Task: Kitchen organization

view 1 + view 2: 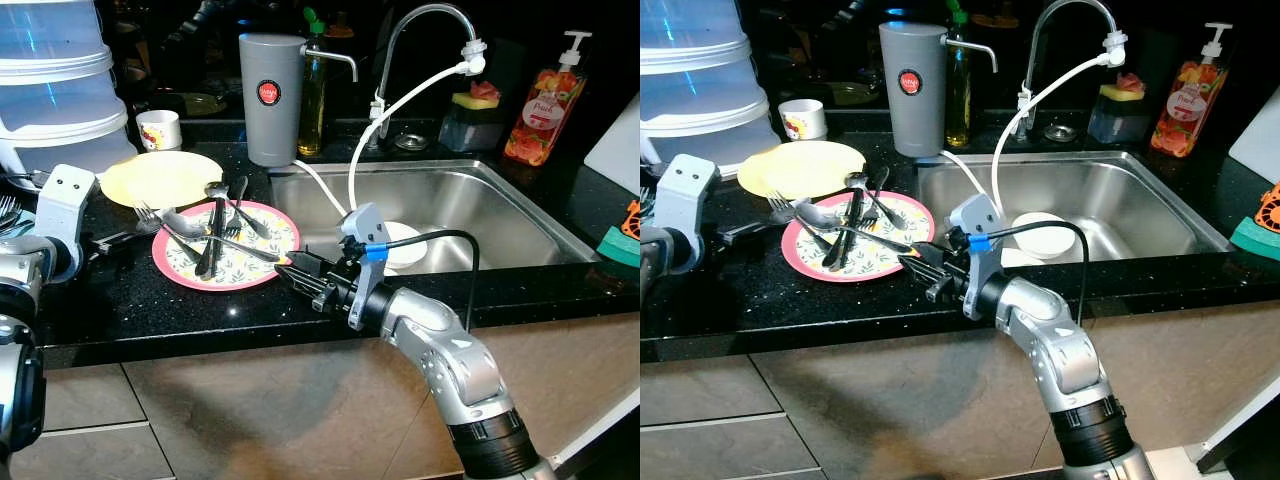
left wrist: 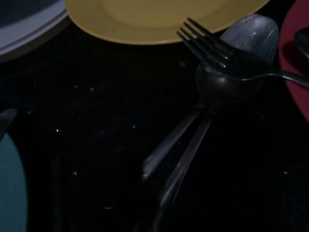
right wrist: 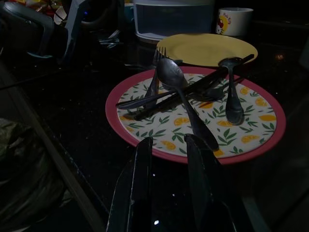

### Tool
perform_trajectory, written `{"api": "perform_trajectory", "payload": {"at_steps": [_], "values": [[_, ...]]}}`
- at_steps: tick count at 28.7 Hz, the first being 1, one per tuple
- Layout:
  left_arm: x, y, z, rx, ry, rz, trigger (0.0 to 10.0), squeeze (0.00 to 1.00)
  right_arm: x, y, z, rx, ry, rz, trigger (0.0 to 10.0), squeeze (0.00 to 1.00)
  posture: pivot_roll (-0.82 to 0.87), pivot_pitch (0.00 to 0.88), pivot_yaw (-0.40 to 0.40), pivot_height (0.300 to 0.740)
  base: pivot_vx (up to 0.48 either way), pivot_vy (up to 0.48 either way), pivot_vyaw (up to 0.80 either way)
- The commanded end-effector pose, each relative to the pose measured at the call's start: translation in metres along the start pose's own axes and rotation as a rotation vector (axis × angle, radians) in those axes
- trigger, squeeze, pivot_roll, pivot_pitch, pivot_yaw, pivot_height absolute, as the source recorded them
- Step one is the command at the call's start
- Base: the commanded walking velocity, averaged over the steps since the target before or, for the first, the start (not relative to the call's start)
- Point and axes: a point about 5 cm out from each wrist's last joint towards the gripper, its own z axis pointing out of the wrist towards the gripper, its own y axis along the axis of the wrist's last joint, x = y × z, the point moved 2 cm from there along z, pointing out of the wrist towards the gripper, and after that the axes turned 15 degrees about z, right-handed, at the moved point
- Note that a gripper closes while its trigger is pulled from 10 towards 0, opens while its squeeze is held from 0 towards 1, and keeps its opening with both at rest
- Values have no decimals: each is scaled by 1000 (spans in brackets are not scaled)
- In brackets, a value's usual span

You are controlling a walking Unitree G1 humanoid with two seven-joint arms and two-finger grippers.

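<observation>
Head view: a black speckled worktop (image 1: 120,300) carries a steel sink (image 1: 500,215) holding a white dish (image 1: 405,243). The pink plate (image 1: 250,270) of cutlery (image 1: 215,235) sits near the front edge, a yellow plate (image 1: 160,177) behind it. Right wrist view: right hand (image 3: 169,145) slightly open, empty, at the pink plate's rim. Left wrist view: a fork (image 2: 207,48) over a spoon (image 2: 219,84) beside the yellow plate; left hand's state I cannot tell

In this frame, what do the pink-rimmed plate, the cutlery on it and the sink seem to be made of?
Pink-rimmed plate: probably melamine or plastic, with a matte printed lemon pattern, though it could be ceramic. Cutlery: metal, likely stainless steel, with bright reflections. Sink: brushed stainless steel with a soft sheen. The right hand hovers at the plate's edge.
</observation>
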Motion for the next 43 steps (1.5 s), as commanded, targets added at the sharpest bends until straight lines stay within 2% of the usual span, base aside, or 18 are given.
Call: {"api": "perform_trajectory", "payload": {"at_steps": [1, 13, 16, 24, 26, 29, 32, 35, 36, 37, 38, 39, 40, 41, 42, 43], "values": [[0, -19, -2, 79, -17, -39, 0, 0, 4, 2, 0, 6, 21, -3, 10000, 0, -1, 87, -33, 740, 0, 0, 0], [1, -24, -4, 108, -6, -59, 0, 0, 5, 4, 2, 20, 29, -2, 10000, 0, -2, 85, -36, 740, 0, 0, 0], [10, -21, -6, 102, 63, -57, 0, 0, 5, 5, 2, 22, 27, 3, 10000, 0, 0, 84, -34, 740, 0, 0, 0], [11, -9, -6, 63, 44, -58, 0, 0, 4, 5, 3, 24, 18, 6, 10000, 0, 2, 76, -33, 740, 0, 0, 0], [15, 6, -7, -3, 69, -62, 0, 0, 4, 6, 3, 17, 16, 8, 10000, 0, 2, 73, -32, 740, 0, 0, 0], [17, 14, -7, -37, 89, -68, 0, 0, 4, 7, 3, 13, 15, 10, 10000, 0, 2, 73, -32, 740, 0, 0, 0], [20, 47, -9, -186, 111, -123, 0, 0, 3, 9, 3, 4, 16, 13, 10000, 0, 1, 57, -31, 740, 0, 0, 0], [19, 59, -10, -238, 107, -134, 0, 0, 3, 9, 3, 2, 16, 14, 10000, 0, 2, 53, -31, 740, 0, 0, 0], [17, 77, -11, -316, 94, -151, 0, 0, 4, 10, 4, -3, 18, 15, 10000, 0, 2, 53, -31, 740, 0, 0, 0], [17, 77, -11, -316, 94, -151, 0, 0, 4, 10, 4, -3, 18, 15, 10000, 0, 2, 53, -31, 740, 0, 0, 0], [14, 92, -13, -380, 78, -158, 0, 0, 4, 11, 4, -7, 18, 15, 10000, 0, 3, 45, -30, 740, 0, 0, 0], [14, 92, -13, -380, 78, -158, 0, 0, 4, 11, 4, -7, 18, 15, 10000, 0, 3, 45, -30, 740, 0, 0, 0], [10, 107, -15, -437, 63, -173, 0, 0, 4, 12, 4, -11, 19, 15, 10000, 0, 3, 45, -30, 740, 0, 0, 0], [10, 107, -15, -437, 63, -173, 0, 0, 4, 12, 4, -11, 19, 15, 10000, 0, 3, 45, -30, 740, 0, 0, 0], [1, 121, -16, -494, 22, -190, 0, 0, 4, 13, 5, -15, 19, 13, 10000, 0, 3, 38, -28, 740, 0, 0, 0], [-14, 135, -15, -552, -47, -204, 0, 0, 3, 15, 5, -22, 16, 15, 10000, 0, 6, 32, -25, 740, 0, 0, 0]]}}
